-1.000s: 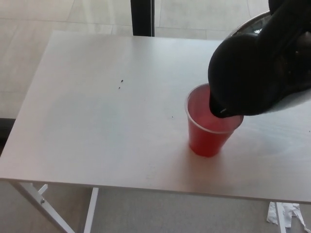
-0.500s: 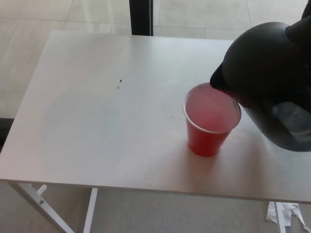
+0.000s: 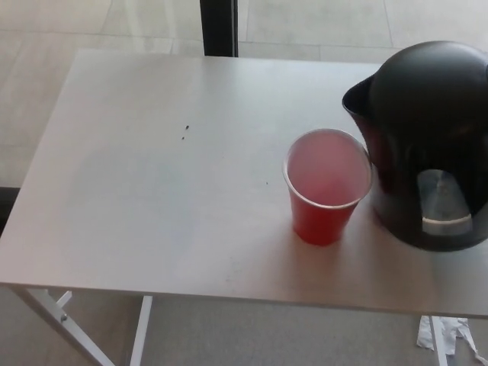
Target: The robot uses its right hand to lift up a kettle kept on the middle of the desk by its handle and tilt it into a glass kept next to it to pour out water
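A black electric kettle (image 3: 427,137) leans a little to the left at the right side of the white desk (image 3: 152,191), its spout toward the left and its clear water window facing the front. Its handle is cut off by the picture's right edge. A red plastic cup (image 3: 326,187) stands just left of the kettle, close to or touching its body. Neither of my hands shows in the head view.
A dark post (image 3: 219,27) rises behind the desk's far edge. Pale floor tiles (image 3: 46,23) lie beyond. The desk's white leg (image 3: 69,324) shows at lower left, and a crumpled white scrap (image 3: 450,335) lies on the floor at lower right.
The kettle has gone from tilted with its spout over the cup to nearly upright at the cup's right. The cup has stayed where it was.
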### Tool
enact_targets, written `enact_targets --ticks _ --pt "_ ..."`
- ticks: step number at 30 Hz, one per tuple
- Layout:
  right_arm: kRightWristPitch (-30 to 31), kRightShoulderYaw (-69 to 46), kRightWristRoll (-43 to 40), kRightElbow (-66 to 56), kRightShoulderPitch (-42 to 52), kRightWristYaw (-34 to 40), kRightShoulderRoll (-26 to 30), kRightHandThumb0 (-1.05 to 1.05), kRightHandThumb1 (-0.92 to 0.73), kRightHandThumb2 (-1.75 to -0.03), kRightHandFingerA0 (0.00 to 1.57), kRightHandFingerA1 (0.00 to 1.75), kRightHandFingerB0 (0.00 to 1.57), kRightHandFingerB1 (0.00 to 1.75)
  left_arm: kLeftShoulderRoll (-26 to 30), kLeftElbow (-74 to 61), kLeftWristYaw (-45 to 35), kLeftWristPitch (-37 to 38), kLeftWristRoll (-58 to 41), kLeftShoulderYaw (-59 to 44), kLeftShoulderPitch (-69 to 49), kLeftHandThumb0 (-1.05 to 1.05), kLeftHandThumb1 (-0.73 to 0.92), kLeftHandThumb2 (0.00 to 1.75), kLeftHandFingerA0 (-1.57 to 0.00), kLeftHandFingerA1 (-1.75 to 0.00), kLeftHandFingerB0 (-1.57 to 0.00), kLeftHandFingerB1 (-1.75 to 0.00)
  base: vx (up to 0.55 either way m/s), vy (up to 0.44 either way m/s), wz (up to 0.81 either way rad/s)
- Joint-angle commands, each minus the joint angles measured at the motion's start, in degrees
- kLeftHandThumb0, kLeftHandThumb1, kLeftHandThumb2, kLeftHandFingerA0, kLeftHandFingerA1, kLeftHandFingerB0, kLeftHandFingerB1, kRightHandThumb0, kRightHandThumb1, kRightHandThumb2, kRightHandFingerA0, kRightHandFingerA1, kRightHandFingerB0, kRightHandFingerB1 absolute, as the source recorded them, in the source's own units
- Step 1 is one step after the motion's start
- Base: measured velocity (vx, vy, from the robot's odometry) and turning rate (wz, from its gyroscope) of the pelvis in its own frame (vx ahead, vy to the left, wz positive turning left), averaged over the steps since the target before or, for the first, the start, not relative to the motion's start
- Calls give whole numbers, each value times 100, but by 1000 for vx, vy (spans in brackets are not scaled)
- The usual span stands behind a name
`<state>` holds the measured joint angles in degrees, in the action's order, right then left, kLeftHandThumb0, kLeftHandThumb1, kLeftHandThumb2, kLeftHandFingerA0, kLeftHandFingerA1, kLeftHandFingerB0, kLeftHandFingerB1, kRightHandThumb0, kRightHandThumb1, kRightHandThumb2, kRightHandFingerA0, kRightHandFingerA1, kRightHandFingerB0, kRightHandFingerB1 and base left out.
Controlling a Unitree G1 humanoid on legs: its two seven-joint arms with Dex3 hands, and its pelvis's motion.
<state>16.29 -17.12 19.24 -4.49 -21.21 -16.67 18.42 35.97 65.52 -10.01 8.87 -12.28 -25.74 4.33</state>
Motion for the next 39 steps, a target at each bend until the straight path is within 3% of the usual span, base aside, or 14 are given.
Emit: enact_targets --ticks 1,4,7,8,11,12,16,17,18,22,27,29,30,39 --pt "1101 -428 -809 -495 187 363 -742 -12 -42 -145 94 175 80 154 29 0 3 98 -11 -29 -91 -76 76 64 -77 -57 -53 -49 0 0 0" --pt "941 -749 -1044 36 139 522 -944 -17 -30 -145 98 175 80 166 19 -8 31 159 47 23 -107 -78 77 64 -77 -56 -52 -50 0 0 0" --pt "1113 -1075 -1116 240 170 717 -1213 -12 -57 -98 100 175 75 161 0 11 -32 127 -45 -51 -96 -76 77 63 -74 -55 -52 -49 0 0 0" --pt "1234 -1172 -1127 251 227 766 -1285 -19 -48 -105 131 144 91 115 -6 -9 -2 129 -26 -36 -105 -79 59 84 -73 -63 -50 -56 0 0 0" --pt "1015 -1172 -1128 359 416 656 -1243 -7 -50 -117 102 170 87 138 -1 24 -20 168 -38 -51 -105 -77 77 64 -76 -56 -53 -51 0 0 0" --pt "869 -1185 -1209 430 489 559 -1200 -13 -45 -110 129 142 97 118 7 17 -19 169 -15 -31 -114 -76 78 63 -76 -56 -53 -51 0 0 0" --pt "702 -1180 -1541 591 578 306 -1048 -19 -61 -81 108 160 88 89 35 51 9 79 -20 -36 -84 -74 77 63 -74 -54 -53 -47 0 0 0" --pt "697 -1156 -1632 588 630 144 -969 -30 -68 -60 81 151 70 61 30 47 -1 132 -24 -43 -96 -75 76 63 -76 -57 -54 -50 0 0 0" --pt "527 -891 -1484 538 838 -173 -668 -51 -60 -58 65 88 35 33 32 13 -6 126 -22 -39 -120 -79 60 84 -73 -64 -50 -57 0 0 0" --pt "709 -570 -1962 487 1044 -1294 39 -89 -51 -83 0 0 0 4 29 30 -18 185 1 -23 -173 -76 78 64 -76 -56 -52 -49 0 0 0" --pt "485 -347 -1959 461 1161 -1590 480 -90 -55 -57 0 0 0 0 24 36 -23 162 -28 -48 -171 -74 78 64 -77 -58 -53 -51 0 0 0" --pt "758 -392 -2175 283 1159 -1688 566 -101 -58 -91 0 21 0 0 22 -15 -6 113 -39 -55 -178 -76 77 63 -77 -57 -54 -51 0 0 0" --pt "886 -412 -2257 197 1159 -1711 607 -89 -48 -71 0 0 0 0 19 2 -14 117 -61 -76 -167 -77 76 63 -76 -57 -53 -50 0 0 0" --pt "727 -506 -2445 -33 1340 -1623 877 -95 -56 -58 0 0 0 0 29 70 -21 137 -72 -106 -171 -79 59 84 -73 -63 -51 -57 0 0 0"
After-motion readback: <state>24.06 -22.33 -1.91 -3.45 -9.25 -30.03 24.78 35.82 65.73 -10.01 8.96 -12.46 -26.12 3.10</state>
